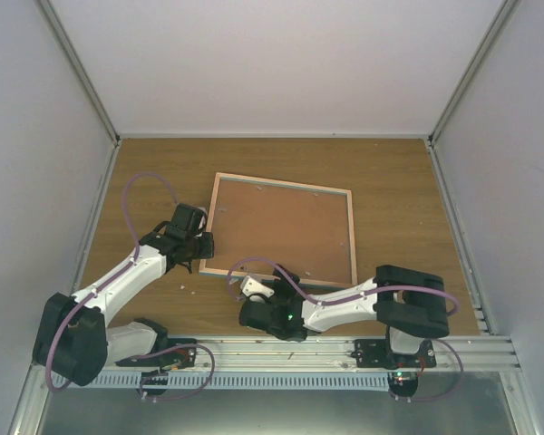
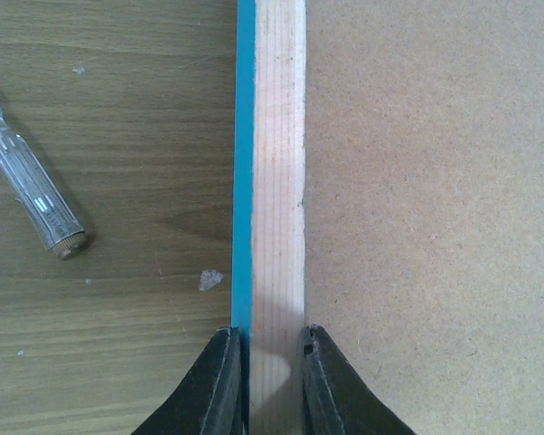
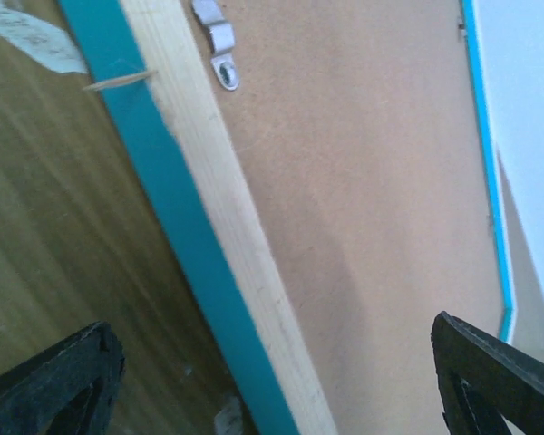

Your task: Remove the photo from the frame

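Left claw (image 2: 270, 335): I see it pinching the frame (image 1: 286, 231) at its edge.
Right claw (image 3: 270, 326): spread wide.
Table (image 1: 399, 181): brown wood-grain, white walls (image 1: 281, 63) around.

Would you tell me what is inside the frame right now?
Only its brown back panel shows, ringed by pale wood; the frame lies face down on the table. Any photo beneath that panel is covered.

No readable text, label or number shows anywhere.
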Action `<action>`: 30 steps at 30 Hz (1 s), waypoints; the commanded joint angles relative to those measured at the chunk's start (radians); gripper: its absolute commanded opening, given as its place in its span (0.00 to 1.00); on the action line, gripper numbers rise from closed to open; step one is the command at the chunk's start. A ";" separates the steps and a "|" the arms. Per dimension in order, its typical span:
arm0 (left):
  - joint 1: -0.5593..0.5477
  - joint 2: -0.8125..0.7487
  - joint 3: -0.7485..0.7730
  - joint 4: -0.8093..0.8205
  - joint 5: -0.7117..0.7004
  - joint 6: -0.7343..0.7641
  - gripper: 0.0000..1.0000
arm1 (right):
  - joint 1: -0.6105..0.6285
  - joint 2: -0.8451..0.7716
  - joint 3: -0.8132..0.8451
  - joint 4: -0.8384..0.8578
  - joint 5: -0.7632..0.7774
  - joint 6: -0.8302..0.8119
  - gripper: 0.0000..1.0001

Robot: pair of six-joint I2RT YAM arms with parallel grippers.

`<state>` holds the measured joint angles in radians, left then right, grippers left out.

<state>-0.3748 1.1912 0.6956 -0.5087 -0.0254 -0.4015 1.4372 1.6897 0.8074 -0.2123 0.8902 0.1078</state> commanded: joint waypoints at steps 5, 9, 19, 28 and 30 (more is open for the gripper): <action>-0.015 -0.050 0.006 0.087 0.041 -0.043 0.00 | 0.005 0.129 0.064 0.001 0.233 0.027 0.88; -0.019 -0.048 0.003 0.092 0.050 -0.048 0.00 | -0.015 0.158 0.076 0.000 0.251 0.032 0.82; -0.022 -0.052 0.000 0.094 0.074 -0.055 0.00 | -0.085 0.155 0.021 0.206 0.280 -0.161 0.58; -0.022 -0.062 0.018 0.079 0.063 -0.054 0.02 | -0.103 0.133 0.003 0.345 0.264 -0.303 0.23; -0.022 -0.074 0.031 0.070 0.051 -0.054 0.04 | -0.103 0.115 -0.004 0.362 0.269 -0.334 0.16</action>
<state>-0.3874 1.1595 0.6895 -0.4690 -0.0109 -0.4603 1.3529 1.8431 0.8085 -0.0048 1.1061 -0.2550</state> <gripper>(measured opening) 0.144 0.241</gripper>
